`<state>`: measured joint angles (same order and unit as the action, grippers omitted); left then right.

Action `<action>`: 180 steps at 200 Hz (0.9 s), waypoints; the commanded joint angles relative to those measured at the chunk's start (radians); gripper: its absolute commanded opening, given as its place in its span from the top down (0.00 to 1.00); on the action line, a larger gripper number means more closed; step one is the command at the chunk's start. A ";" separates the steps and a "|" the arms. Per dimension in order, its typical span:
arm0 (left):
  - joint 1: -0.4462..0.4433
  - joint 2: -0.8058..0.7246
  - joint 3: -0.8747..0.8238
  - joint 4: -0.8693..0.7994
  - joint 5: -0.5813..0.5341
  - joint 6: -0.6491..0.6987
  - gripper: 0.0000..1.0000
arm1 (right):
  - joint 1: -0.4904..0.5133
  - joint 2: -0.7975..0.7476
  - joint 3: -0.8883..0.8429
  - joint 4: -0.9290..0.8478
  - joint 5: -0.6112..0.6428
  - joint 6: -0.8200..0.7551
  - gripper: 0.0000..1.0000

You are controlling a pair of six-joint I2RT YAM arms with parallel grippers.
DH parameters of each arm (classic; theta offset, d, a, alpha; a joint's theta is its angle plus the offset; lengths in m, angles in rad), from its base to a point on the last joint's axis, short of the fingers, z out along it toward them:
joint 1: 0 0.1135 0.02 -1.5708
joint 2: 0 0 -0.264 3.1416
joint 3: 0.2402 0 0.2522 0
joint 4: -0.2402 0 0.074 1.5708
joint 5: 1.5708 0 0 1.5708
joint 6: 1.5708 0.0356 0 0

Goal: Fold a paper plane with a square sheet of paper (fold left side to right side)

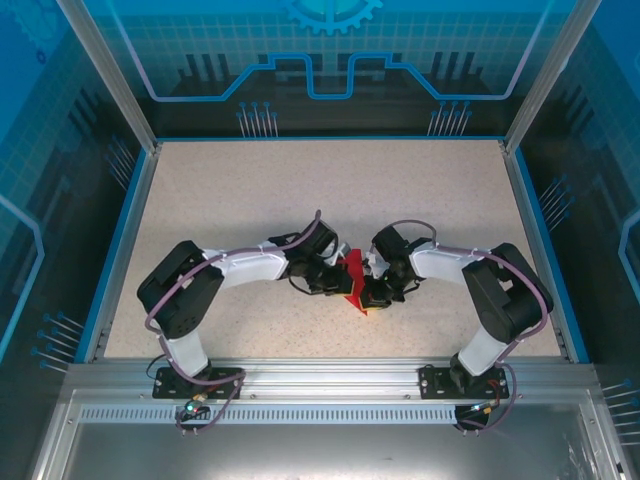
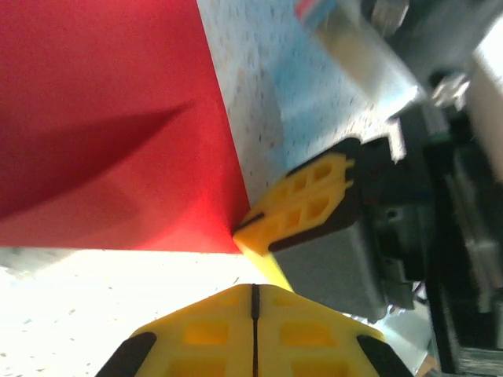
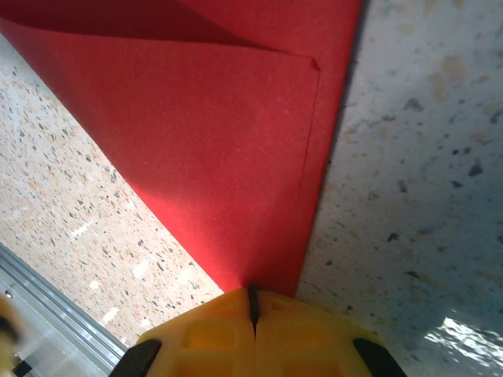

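Note:
The square sheet of paper (image 1: pixel 352 276) is bright red and lies folded on the speckled table between my two grippers. In the right wrist view the paper (image 3: pixel 212 118) shows two layers, the upper layer's edge running just inside the lower one's. My right gripper (image 3: pixel 253 294) is shut on the paper's near corner. The left wrist view shows the same paper (image 2: pixel 102 118) with the right gripper (image 2: pixel 247 228) pinching its corner. My left gripper (image 2: pixel 254 295) is shut with nothing between its fingers, just short of the paper's edge. From above, the left gripper (image 1: pixel 328 283) and right gripper (image 1: pixel 368 300) flank the paper.
The tabletop (image 1: pixel 300 190) is a beige speckled surface edged by a blue frame (image 1: pixel 120 240) and transparent walls. An aluminium rail (image 1: pixel 320 375) runs along the near edge, where both arm bases are bolted. The two wrists sit very close together at the table's middle.

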<state>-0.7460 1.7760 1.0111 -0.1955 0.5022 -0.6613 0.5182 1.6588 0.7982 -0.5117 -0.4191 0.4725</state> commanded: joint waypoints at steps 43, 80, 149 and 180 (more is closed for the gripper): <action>-0.044 0.110 -0.008 0.096 0.016 -0.072 0.95 | 0.011 0.031 -0.030 -0.074 0.163 0.013 1.00; -0.044 0.139 0.004 0.083 -0.005 -0.062 0.95 | 0.014 0.034 -0.027 -0.080 0.165 0.011 1.00; -0.023 0.154 0.012 0.010 -0.113 -0.038 0.96 | 0.015 0.032 -0.015 -0.119 0.203 -0.004 1.00; 0.022 0.143 0.007 -0.010 -0.135 -0.019 0.96 | 0.016 0.032 -0.016 -0.128 0.213 -0.007 1.00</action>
<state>-0.7773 1.9011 1.0130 -0.1333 0.4778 -0.7063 0.5320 1.6588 0.8120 -0.5331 -0.3874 0.4709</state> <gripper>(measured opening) 0.050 0.042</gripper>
